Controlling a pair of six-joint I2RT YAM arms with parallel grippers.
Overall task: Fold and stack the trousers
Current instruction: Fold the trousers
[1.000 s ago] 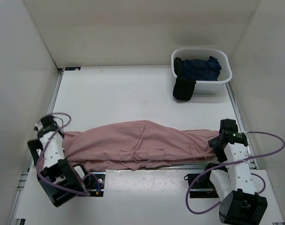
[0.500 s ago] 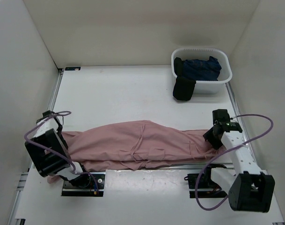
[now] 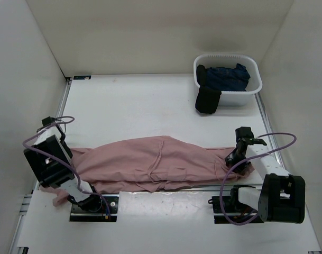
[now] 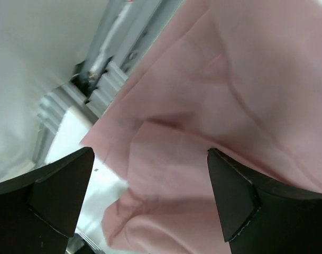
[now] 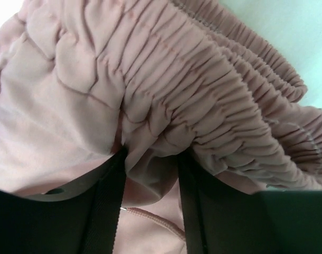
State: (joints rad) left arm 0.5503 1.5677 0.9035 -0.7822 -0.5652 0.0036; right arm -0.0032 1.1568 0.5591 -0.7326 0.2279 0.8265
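Lying stretched along the near edge of the bench (image 3: 139, 106), the trousers (image 3: 155, 161) reach from arm to arm. The right claw (image 5: 150, 174) pinches a bunch of their gathered waistband; the left claw (image 4: 150, 177) hangs wide open over the other end, holding nothing.

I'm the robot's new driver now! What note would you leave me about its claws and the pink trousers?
Left claw: wide open, holding nothing, above the leg end of the trousers.
Right claw: closed on a bunch of the gathered waistband.
Where: the trousers lie stretched left to right along the near edge of the table, wrinkly.
Done: laid out long, waist end gripped.
Left: grip the leg end, fold them across, then stack them.
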